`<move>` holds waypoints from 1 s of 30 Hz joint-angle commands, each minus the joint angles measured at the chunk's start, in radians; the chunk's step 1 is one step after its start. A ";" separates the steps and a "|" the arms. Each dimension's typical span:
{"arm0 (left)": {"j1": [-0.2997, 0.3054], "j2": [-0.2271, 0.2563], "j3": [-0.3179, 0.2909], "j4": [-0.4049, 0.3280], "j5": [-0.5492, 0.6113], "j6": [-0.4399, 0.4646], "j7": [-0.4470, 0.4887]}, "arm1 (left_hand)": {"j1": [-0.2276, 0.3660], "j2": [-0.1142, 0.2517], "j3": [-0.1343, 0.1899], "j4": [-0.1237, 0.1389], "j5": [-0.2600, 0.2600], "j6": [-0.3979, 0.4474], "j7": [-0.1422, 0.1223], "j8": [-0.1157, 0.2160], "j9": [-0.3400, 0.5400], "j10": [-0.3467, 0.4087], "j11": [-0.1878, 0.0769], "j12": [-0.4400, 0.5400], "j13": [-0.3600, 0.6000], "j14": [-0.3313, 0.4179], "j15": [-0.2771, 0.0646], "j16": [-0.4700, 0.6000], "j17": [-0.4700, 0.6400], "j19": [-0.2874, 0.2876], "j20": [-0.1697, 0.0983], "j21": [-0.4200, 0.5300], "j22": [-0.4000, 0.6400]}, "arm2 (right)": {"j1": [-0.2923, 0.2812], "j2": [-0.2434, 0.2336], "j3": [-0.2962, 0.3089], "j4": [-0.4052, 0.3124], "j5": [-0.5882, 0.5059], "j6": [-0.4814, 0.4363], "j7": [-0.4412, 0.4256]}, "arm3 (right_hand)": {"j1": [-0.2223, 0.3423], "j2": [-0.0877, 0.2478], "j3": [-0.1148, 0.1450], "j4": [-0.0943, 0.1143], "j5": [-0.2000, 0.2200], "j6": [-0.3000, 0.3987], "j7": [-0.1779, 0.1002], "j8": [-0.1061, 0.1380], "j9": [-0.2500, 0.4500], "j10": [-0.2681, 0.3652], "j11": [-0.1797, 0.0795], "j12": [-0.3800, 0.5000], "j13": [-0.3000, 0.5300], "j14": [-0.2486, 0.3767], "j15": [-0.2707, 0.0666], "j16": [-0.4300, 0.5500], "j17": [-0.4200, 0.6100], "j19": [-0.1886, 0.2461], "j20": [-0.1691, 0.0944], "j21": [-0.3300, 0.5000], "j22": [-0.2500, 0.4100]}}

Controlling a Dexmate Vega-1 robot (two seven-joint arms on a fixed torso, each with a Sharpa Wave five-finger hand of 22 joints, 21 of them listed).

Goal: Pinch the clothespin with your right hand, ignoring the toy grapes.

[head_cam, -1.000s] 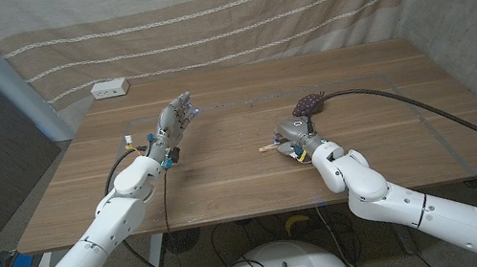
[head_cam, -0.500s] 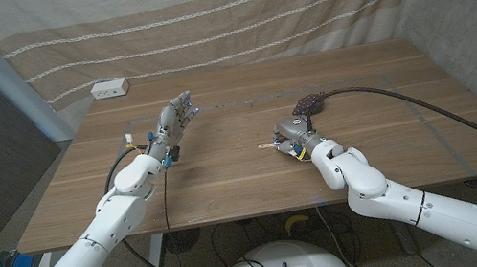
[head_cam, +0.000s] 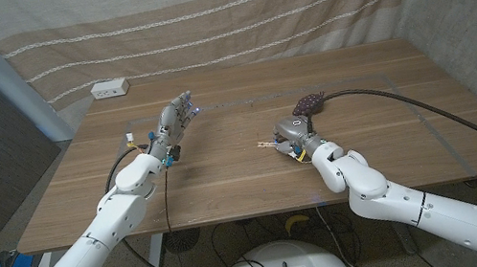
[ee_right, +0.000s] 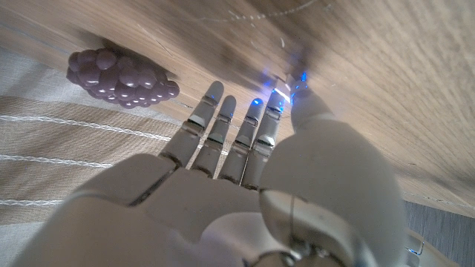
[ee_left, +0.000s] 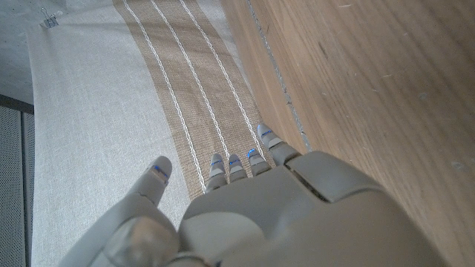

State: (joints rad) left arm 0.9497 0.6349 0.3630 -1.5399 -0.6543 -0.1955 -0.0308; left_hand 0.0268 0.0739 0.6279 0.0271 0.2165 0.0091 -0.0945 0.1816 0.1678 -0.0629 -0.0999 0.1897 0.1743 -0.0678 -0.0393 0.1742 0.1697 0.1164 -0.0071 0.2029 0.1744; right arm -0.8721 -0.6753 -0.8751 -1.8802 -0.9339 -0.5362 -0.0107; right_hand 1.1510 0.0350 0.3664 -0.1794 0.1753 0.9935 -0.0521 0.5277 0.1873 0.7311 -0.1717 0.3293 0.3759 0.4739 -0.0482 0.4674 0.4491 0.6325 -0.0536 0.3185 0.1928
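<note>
A small wooden clothespin (head_cam: 266, 144) pokes out toward the table's middle from my right hand (head_cam: 293, 131), which holds it just above the wooden table (head_cam: 225, 170). In the right wrist view the thumb and fingertips (ee_right: 286, 87) meet over the wood, hiding the pin. The purple toy grapes (head_cam: 309, 102) lie just behind this hand, apart from it, and are the grapes (ee_right: 119, 77) beyond the fingers in the wrist view. My left hand (head_cam: 173, 120) is raised over the table's left half, fingers apart, holding nothing; its fingers (ee_left: 237, 159) point toward the curtain.
A black cable (head_cam: 408, 103) runs from beside the grapes to the table's right edge. A white power strip (head_cam: 111, 89) sits at the back left corner. A striped curtain (head_cam: 218, 11) hangs behind the table.
My right hand has shifted slightly toward the table's middle and away from me, and the clothespin has moved with it. The left hand has stayed in place.
</note>
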 commanded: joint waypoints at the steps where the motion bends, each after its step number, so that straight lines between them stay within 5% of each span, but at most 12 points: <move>1: -0.006 -0.003 0.003 0.004 0.001 0.002 -0.003 | -0.006 0.031 0.003 -0.004 0.000 0.001 -0.006 -0.003 0.003 0.001 0.000 0.001 0.003 -0.002 -0.046 0.003 0.002 0.001 0.003 -0.006 0.003 | -0.031 -0.004 0.043 0.006 0.020 0.020 -0.143 | 0.032 0.004 0.008 0.000 0.007 0.117 0.064 -0.005 0.003 0.034 -0.002 0.010 0.001 0.028 -0.178 0.011 0.005 0.013 -0.006 0.013 0.005; 16: -0.005 -0.002 0.003 0.003 0.006 -0.005 -0.005 | -0.005 0.028 0.002 -0.007 0.000 0.000 -0.006 -0.003 0.003 0.001 -0.001 0.002 0.003 -0.003 -0.046 0.003 0.002 0.001 0.003 -0.006 0.003 | -0.053 -0.002 0.084 -0.006 0.026 0.017 -0.280 | 0.045 0.003 0.010 0.003 0.008 0.124 0.070 -0.010 0.003 0.050 -0.007 0.013 0.005 0.051 -0.177 0.016 0.008 0.025 -0.015 0.022 0.007; 30: 0.001 0.002 0.001 -0.008 0.007 -0.008 -0.003 | -0.005 0.025 0.001 -0.010 -0.001 -0.001 -0.008 -0.003 0.003 0.001 -0.002 0.002 0.003 -0.002 -0.046 0.003 0.002 0.001 0.003 -0.006 0.003 | -0.068 -0.004 0.110 -0.025 0.053 0.033 -0.334 | 0.040 -0.002 0.031 0.013 0.035 0.146 0.114 0.004 0.027 0.088 0.000 0.020 0.013 0.080 -0.167 -0.016 -0.015 0.034 -0.001 0.035 0.007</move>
State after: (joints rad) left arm 0.9462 0.6336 0.3656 -1.5401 -0.6498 -0.1966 -0.0344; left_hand 0.0268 0.0739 0.6236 0.0229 0.2165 0.0090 -0.0945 0.1816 0.1678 -0.0629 -0.0999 0.1897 0.1743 -0.0678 -0.0392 0.1742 0.1697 0.1164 -0.0072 0.2029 0.1744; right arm -0.9257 -0.6788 -0.7898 -1.8867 -0.8986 -0.5123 -0.2902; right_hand 1.1873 0.0243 0.3831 -0.1706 0.1994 1.0806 -0.0105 0.5116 0.1874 0.7936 -0.1592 0.3442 0.3830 0.5419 -0.0483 0.4586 0.4362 0.6593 -0.0590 0.3479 0.1979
